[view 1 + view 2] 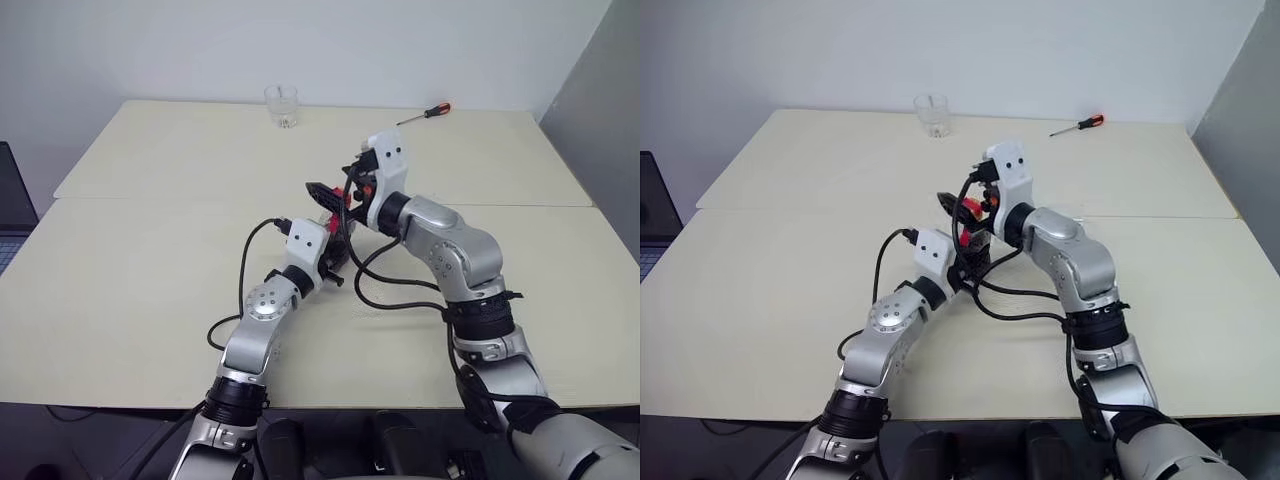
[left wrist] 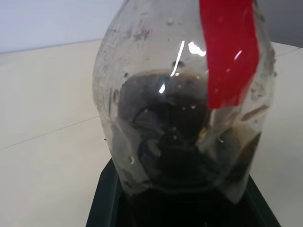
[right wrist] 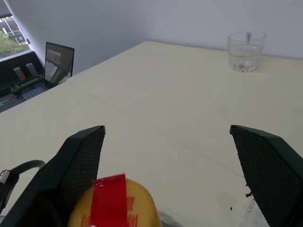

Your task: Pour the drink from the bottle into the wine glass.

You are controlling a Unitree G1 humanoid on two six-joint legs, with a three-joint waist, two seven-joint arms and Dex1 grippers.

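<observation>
My left gripper is shut on the lower body of the bottle, held over the middle of the table. The bottle is clear plastic with a red label strip, and the dark drink lies in its lower part. Its yellowish cap, crossed by a red strip, sits just below my right gripper. That gripper is open, its two black fingers spread wide to either side of the cap and touching nothing. The wine glass is in view.
The short stemless wine glass stands at the table's far edge. A red-handled screwdriver lies at the back right. A laptop sits off the table's left side. Black cables trail over the table between my arms.
</observation>
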